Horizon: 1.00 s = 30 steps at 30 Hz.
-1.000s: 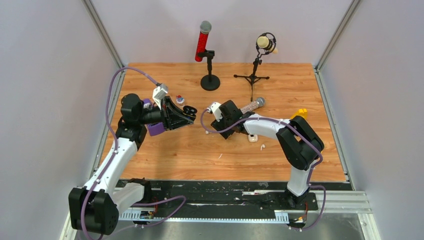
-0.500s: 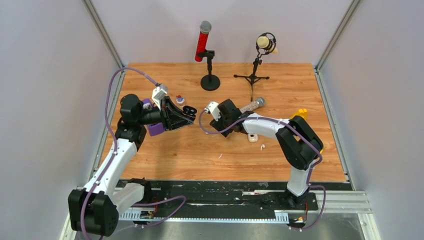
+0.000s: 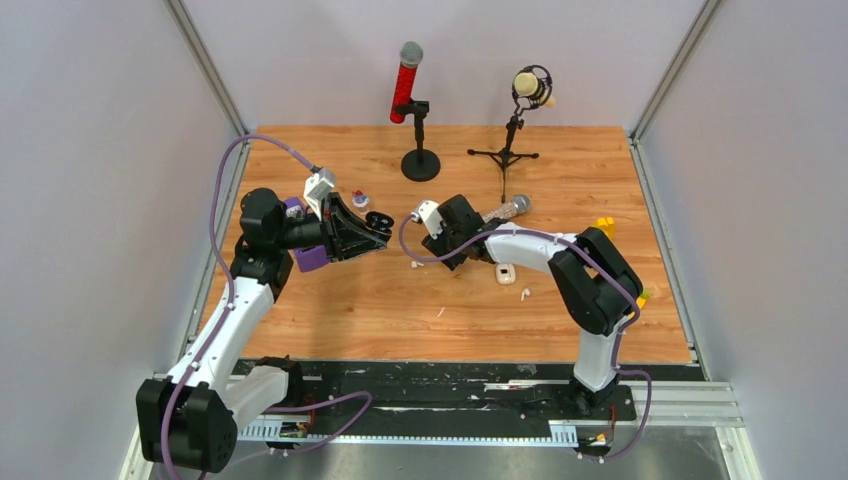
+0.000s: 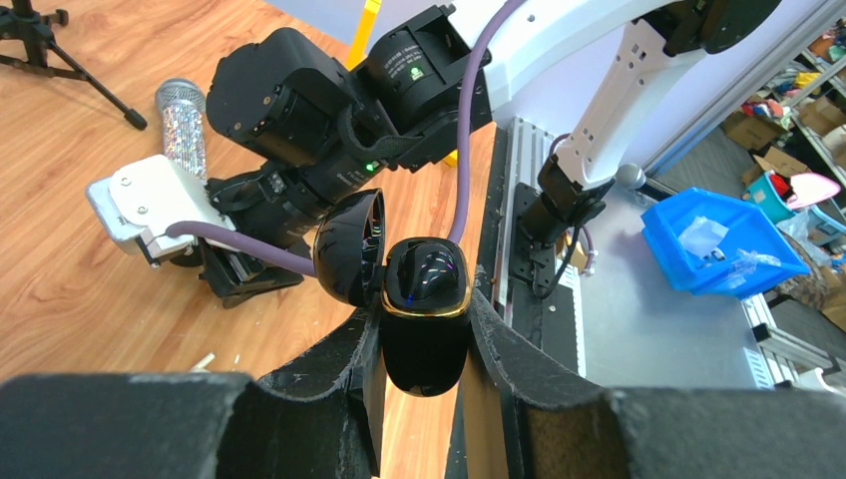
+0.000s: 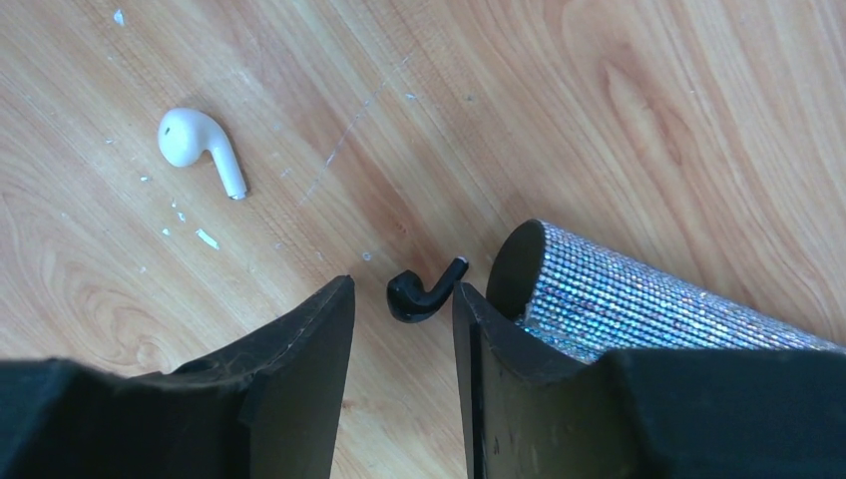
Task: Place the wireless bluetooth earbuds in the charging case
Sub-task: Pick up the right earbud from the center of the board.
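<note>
My left gripper is shut on a glossy black charging case with a gold rim, held above the table. Its lid is open to the left. From above, the case sits at the tip of the left gripper. My right gripper is open, low over the wood. A black earbud lies on the table between its fingertips, its stem against the right one. A white earbud lies further off to the left. From above, the right wrist hides its own fingers.
A glittery silver microphone lies right beside the right finger. A small white case and a white bud lie near the right arm. A red microphone and a cream one stand on stands at the back.
The right jaws have narrowed around the black earbud, and the right wrist has shifted a little toward the back. The left arm and its case have not moved.
</note>
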Tool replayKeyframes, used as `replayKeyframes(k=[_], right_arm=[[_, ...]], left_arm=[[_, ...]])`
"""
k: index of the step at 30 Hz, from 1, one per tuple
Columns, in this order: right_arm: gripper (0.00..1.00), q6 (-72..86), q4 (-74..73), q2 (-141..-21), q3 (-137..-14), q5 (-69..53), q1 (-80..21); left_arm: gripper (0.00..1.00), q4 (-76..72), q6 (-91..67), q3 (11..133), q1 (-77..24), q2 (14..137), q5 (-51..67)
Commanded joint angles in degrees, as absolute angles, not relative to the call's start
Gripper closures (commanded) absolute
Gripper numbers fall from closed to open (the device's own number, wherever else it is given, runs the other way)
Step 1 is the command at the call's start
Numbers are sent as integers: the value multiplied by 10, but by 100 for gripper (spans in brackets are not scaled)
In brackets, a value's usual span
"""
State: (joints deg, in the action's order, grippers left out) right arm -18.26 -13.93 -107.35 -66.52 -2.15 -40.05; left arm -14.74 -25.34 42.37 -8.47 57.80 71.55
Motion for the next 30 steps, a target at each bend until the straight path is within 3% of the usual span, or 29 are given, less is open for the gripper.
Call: replayKeyframes(k=[1,12,30], right_arm=[[58,-174,-140,-1077,-673,-47,-399],[59,-162,-146,-1095,-676,-46,-382],[75,-162,-133,-1035,-659,-76,-373]], left_arm=[[100,-162,-247,427,-82,568,722],[100,-161,-250,428,-82,566,723],[100,-161,-253,428,-82,566,723]])
